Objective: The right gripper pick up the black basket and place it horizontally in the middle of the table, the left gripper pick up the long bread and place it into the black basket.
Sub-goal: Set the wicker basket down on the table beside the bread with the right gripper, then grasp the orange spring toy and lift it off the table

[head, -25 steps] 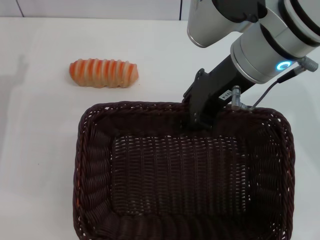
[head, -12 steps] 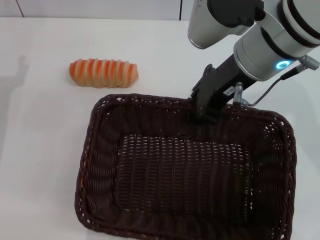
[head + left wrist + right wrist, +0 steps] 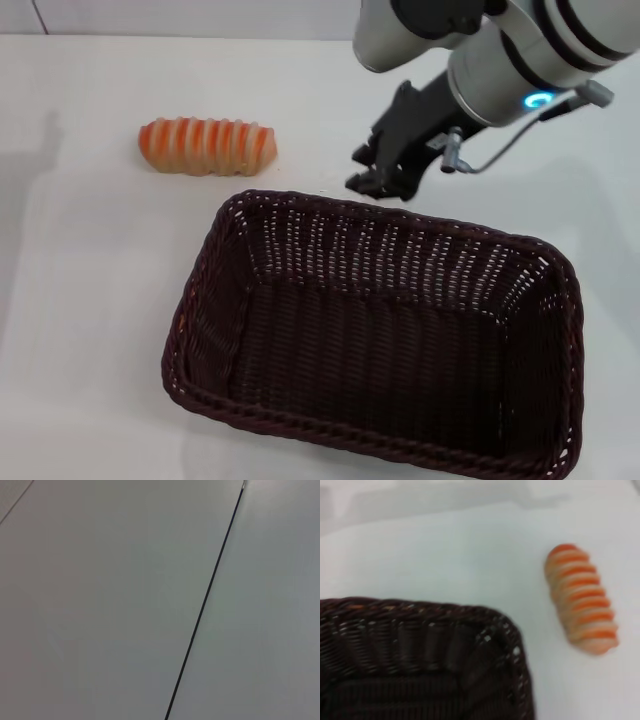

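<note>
The black basket (image 3: pixel 236 290) lies on the white table (image 3: pixel 90 300), its long side running across the view and slightly skewed, with nothing inside it. My right gripper (image 3: pixel 378 174) hovers just past the basket's far rim, clear of the wicker, open and holding nothing. The long bread (image 3: pixel 205 146), orange with cream stripes, rests on the table beyond the basket's far left corner. In the right wrist view the bread (image 3: pixel 581 598) lies beside a corner of the basket (image 3: pixel 420 630). My left gripper is out of view; its wrist view shows only a pale surface.
A thin dark seam (image 3: pixel 205 605) crosses the pale surface in the left wrist view. The table's far edge (image 3: pixel 200 38) meets a light wall. Bare tabletop stretches left of the basket and around the bread.
The basket moved away from the near edge and turned slightly. My right gripper let go of the far rim, sank slightly and drew back to the left.
</note>
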{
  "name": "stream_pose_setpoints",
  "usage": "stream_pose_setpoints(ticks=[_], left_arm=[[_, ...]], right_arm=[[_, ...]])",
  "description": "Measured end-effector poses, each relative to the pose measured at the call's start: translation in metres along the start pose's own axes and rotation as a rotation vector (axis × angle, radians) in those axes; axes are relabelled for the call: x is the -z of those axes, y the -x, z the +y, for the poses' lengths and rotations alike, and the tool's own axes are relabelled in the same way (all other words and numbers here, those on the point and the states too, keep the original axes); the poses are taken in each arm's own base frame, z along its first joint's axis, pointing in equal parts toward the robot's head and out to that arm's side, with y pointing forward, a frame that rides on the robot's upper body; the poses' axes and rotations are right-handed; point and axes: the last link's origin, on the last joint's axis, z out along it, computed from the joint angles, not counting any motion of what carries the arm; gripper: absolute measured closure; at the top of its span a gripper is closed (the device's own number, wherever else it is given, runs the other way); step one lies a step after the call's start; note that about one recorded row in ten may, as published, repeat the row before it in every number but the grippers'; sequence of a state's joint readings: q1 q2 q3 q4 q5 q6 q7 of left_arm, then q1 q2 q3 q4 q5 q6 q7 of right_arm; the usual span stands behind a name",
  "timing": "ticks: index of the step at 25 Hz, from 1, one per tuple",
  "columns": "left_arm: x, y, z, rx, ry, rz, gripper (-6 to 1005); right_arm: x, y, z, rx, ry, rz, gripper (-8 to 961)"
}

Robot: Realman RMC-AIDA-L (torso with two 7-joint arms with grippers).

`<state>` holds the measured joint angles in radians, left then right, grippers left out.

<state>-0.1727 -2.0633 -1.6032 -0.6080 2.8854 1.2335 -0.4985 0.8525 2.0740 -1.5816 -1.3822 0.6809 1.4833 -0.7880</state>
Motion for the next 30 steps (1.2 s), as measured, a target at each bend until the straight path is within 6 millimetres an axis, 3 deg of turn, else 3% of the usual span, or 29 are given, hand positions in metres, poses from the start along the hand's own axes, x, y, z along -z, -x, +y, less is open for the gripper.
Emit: stream_pose_setpoints(ticks=[6, 11, 16, 18, 19, 24, 28, 30], left_arm=[[0.002, 0.000, -0.001, 0.009, -0.003, -0.001, 141], [0.002, 0.001, 0.001, 0.024, 0.004, -0.007, 141], [-0.001, 0.003, 0.005, 0.030, 0.018, -0.014, 142], [-0.004, 0.003, 0.009, 0.066, 0.038, -0.016, 142], [-0.004, 0.003, 0.009, 0.066, 0.038, -0.016, 142], [-0.005, 0.004, 0.013, 0.079, 0.053, -0.023, 142], [-0.011, 0.010, 0.027, 0.103, 0.105, -0.086, 142], [-0.014, 0.012, 0.031, 0.109, 0.118, -0.108, 142]], right_arm=[[-0.001, 0.010, -0.014, 0.032, -0.151, -0.081, 695], [0.009, 0.002, -0.032, -0.005, -0.346, -0.225, 695], [0.027, -0.027, -0.045, -0.065, -0.575, -0.375, 696], [0.035, -0.049, -0.046, -0.092, -0.721, -0.445, 696], [0.035, -0.049, -0.046, -0.092, -0.721, -0.445, 696], [0.034, -0.086, -0.036, -0.135, -0.973, -0.541, 694], [0.028, -0.115, -0.022, -0.210, -1.183, -0.662, 677], [0.027, -0.121, -0.020, -0.238, -1.210, -0.697, 668]])
